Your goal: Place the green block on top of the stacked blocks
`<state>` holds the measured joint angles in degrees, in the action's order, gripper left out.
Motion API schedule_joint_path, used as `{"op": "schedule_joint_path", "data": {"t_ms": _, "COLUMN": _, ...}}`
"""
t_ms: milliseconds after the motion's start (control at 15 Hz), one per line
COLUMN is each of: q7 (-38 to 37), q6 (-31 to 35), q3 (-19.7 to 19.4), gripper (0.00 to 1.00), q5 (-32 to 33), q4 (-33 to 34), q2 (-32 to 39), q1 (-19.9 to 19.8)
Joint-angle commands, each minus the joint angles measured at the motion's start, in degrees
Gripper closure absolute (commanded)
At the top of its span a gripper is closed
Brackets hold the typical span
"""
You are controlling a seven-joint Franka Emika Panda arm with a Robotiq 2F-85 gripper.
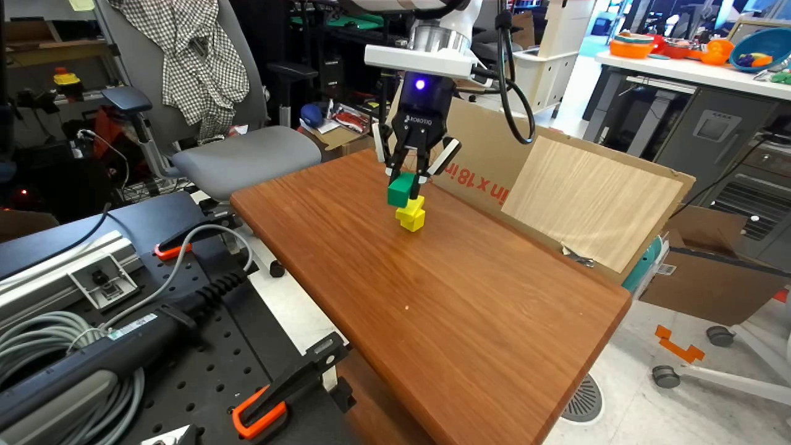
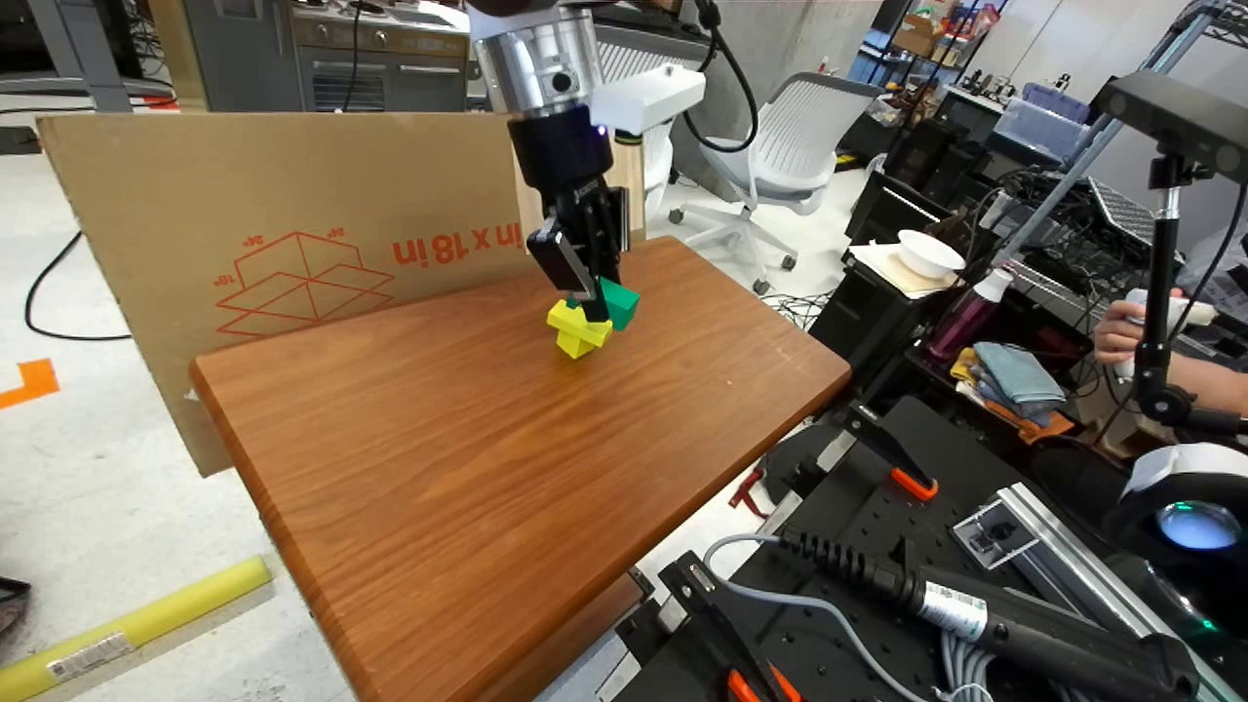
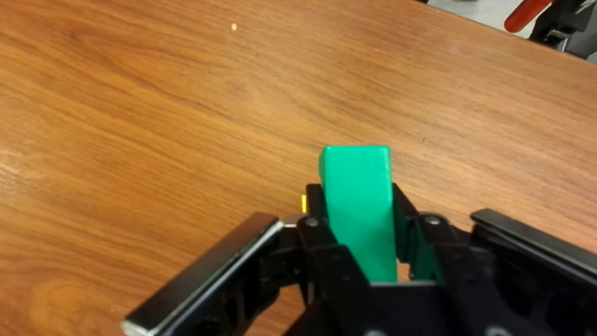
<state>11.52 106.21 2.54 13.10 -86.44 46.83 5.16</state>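
Observation:
My gripper (image 1: 404,183) is shut on the green block (image 1: 401,191) and holds it off the table; in the wrist view the green block (image 3: 358,186) stands between the two fingers (image 3: 359,201). The stacked blocks (image 1: 411,216) are two yellow pieces, the upper one lying crosswise on the lower, upright on the table. The green block is near the upper yellow piece and a little above it, offset to one side in both exterior views; I cannot tell if they touch. In an exterior view a finger partly covers the stacked blocks (image 2: 577,330). Only a yellow sliver (image 3: 304,204) shows in the wrist view.
The brown wooden table (image 1: 469,296) carries the yellow stack near its far end. A cardboard sheet (image 2: 390,195) stands upright along one long edge. A black cart (image 1: 216,371) with clamps and cables stands along the opposite side. A grey chair (image 1: 247,161) is beyond the table.

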Motion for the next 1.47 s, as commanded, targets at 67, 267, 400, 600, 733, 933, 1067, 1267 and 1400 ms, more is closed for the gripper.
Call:
{"op": "schedule_joint_path", "data": {"t_ms": 67, "q7": 3.08, "q6": -3.82, "q3": 0.4, "gripper": 0.91, "q5": 0.42, "q4": 4.25, "q2": 1.84, "q1": 0.08}}
{"op": "schedule_joint_path", "data": {"t_ms": 267, "q7": 4.25, "q6": -4.68, "q3": 0.25, "gripper": 0.91, "q5": 0.93, "q4": 5.3, "q2": 2.83, "q1": 0.24}}
{"op": "schedule_joint_path", "data": {"t_ms": 400, "q7": 4.68, "q6": -4.43, "q3": 0.07, "gripper": 0.91, "q5": 1.54, "q4": 5.9, "q2": 3.53, "q1": 0.5}}
{"op": "schedule_joint_path", "data": {"t_ms": 600, "q7": 4.87, "q6": -4.08, "q3": -0.11, "gripper": 0.91, "q5": 2.55, "q4": 6.78, "q2": 4.58, "q1": 0.81}}
{"op": "schedule_joint_path", "data": {"t_ms": 733, "q7": 4.94, "q6": -3.91, "q3": -0.11, "gripper": 0.91, "q5": 3.04, "q4": 7.31, "q2": 5.19, "q1": 0.98}}
{"op": "schedule_joint_path", "data": {"t_ms": 933, "q7": 4.91, "q6": -3.86, "q3": -0.09, "gripper": 0.91, "q5": 3.72, "q4": 8.11, "q2": 5.98, "q1": 1.34}}
{"op": "schedule_joint_path", "data": {"t_ms": 1067, "q7": 4.94, "q6": -3.94, "q3": -0.06, "gripper": 0.91, "q5": 3.93, "q4": 8.57, "q2": 6.42, "q1": 1.58}}
{"op": "schedule_joint_path", "data": {"t_ms": 1267, "q7": 4.63, "q6": -4.24, "q3": -0.16, "gripper": 0.4, "q5": 4.32, "q4": 9.1, "q2": 6.86, "q1": 1.96}}
{"op": "schedule_joint_path", "data": {"t_ms": 1400, "q7": 4.64, "q6": -4.01, "q3": -0.14, "gripper": 0.26, "q5": 4.3, "q4": 8.8, "q2": 6.56, "q1": 1.95}}
